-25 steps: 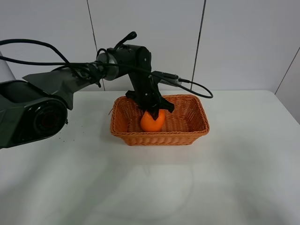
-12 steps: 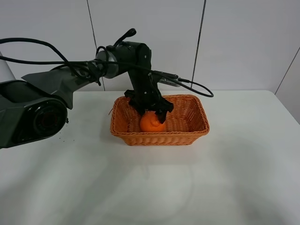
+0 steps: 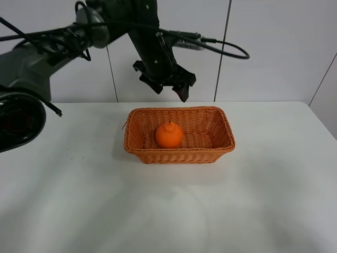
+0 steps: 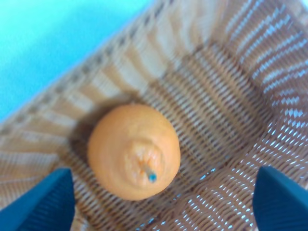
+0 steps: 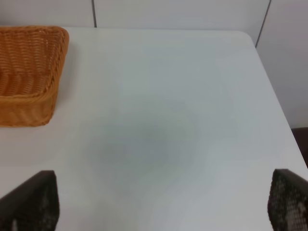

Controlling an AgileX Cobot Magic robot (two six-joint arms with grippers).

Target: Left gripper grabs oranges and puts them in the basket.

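While its dark fingers are spread wide and hold nothing, the left gripper [image 3: 168, 90] hangs high above the basket [image 3: 179, 156]. At 6 o'clock from it in the high view, the orange [image 3: 169, 135] sits inside the basket, a bit toward 9 o'clock from the middle, knobby top up. The basket rests on the white table [image 3: 158, 211]. The right gripper [image 5: 163, 202] is spread wide too.

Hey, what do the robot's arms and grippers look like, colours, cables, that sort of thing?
The left arm is black and dark grey, with rounded joints and loose black cables trailing off it. The left gripper has dark, splayed, claw-like fingers. Of the right gripper only dark, dot-textured fingertips show.
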